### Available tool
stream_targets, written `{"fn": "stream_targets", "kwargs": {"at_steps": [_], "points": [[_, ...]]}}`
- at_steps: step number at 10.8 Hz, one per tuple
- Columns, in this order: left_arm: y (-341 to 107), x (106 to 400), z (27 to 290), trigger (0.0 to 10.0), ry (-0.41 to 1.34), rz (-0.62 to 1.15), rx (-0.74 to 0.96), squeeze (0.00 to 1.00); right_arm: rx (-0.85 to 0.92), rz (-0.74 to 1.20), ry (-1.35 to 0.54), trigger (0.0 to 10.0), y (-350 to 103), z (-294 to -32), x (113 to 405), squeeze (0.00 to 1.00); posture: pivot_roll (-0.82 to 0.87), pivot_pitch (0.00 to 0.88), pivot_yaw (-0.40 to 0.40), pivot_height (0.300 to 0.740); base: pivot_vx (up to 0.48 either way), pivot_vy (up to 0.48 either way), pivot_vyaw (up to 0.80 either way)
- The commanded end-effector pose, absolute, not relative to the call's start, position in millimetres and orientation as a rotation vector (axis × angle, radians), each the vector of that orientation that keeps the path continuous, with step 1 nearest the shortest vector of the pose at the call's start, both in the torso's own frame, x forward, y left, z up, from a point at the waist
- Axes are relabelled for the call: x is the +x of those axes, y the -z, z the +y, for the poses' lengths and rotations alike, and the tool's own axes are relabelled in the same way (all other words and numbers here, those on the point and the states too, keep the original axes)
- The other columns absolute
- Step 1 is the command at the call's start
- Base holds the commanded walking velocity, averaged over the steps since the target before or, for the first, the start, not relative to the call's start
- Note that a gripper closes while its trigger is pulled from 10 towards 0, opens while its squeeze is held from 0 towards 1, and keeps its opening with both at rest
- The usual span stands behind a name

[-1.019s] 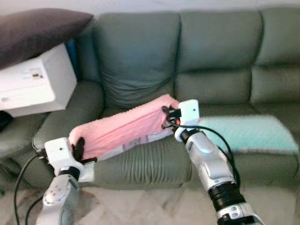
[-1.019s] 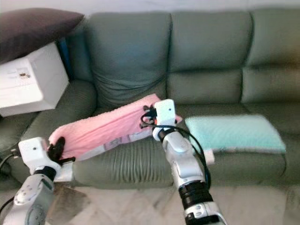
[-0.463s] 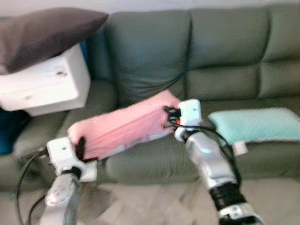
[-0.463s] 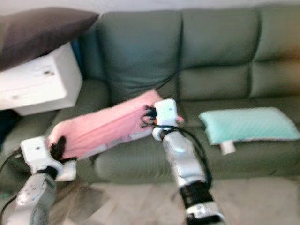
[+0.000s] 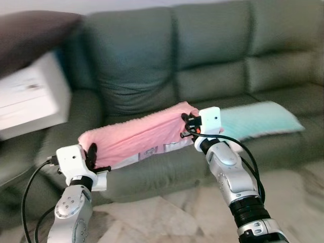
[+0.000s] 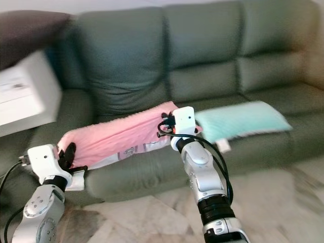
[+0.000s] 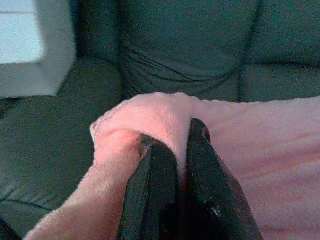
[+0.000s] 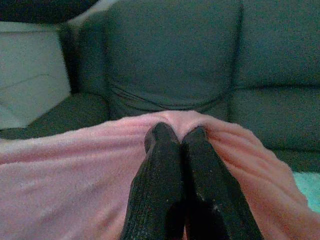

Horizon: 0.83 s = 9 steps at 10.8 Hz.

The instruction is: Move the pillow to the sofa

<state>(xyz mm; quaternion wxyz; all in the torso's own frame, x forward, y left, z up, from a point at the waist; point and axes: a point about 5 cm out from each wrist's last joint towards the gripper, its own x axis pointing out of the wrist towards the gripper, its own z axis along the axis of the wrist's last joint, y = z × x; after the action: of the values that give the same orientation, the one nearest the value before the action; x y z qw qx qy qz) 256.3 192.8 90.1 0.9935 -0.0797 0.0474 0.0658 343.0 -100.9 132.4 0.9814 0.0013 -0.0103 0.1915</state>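
The long pink fleecy pillow [image 5: 135, 139] hangs stretched between the two grippers, over the front edge of the grey-green leather sofa [image 5: 167, 55], above its leftmost seat cushion. The left gripper [image 7: 172, 142] is clamped narrowly on the pillow's left end, beside the sofa's rounded left armrest; in the left wrist view its two black fingers [image 7: 152, 185] press a fold of pink fabric between them. The right gripper [image 8: 176, 134] pinches the pillow's right end, above the seam between the first and second seats; its fingers [image 8: 157, 175] lie almost together with cloth bunched over their tips. The pillow's underside shows a paler printed patch, too blurred to read, and whether its lower edge touches the seat cannot be told.

A mint-green flat cushion [image 5: 258, 120] lies on the middle seat just right of the right gripper, reaching the seat's front edge; its outline is smeared by blur. At the sofa's left end a white box-shaped object [image 5: 28, 101] sits past the armrest, cut off by the picture's edge, with a dark brown pillow [image 5: 30, 38] on top, also cut off. The backrest cushions behind the pink pillow are bare, and the rightmost seat runs out of the picture. Pale marbled floor [image 5: 152, 215] lies before the sofa.
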Motion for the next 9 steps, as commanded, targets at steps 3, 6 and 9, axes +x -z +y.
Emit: {"fn": "stream_targets", "kwargs": {"at_steps": [3,6,9], "points": [[-89.3,254.6,203.6,10.0,-0.171,0.09,-0.146,0.0,-0.003,-0.075,-0.365,10.0,-145.0,-104.9,346.8,0.0,-0.16,0.013,0.055,0.74,0.0,0.0,-0.51],[-89.9,253.2,203.2,10.0,-0.175,0.066,-0.2,0.0,-0.012,-0.077,-0.368,10.0,-145.0,-104.9,345.8,0.0,-0.16,0.017,0.054,0.74,0.0,0.0,0.0],[-91.7,254.0,202.5,10.0,-0.166,0.053,-0.21,0.0,-0.019,-0.079,-0.369,10.0,-145.0,-104.6,345.3,0.0,-0.17,0.021,0.056,0.74,0.41,0.0,0.0]]}}
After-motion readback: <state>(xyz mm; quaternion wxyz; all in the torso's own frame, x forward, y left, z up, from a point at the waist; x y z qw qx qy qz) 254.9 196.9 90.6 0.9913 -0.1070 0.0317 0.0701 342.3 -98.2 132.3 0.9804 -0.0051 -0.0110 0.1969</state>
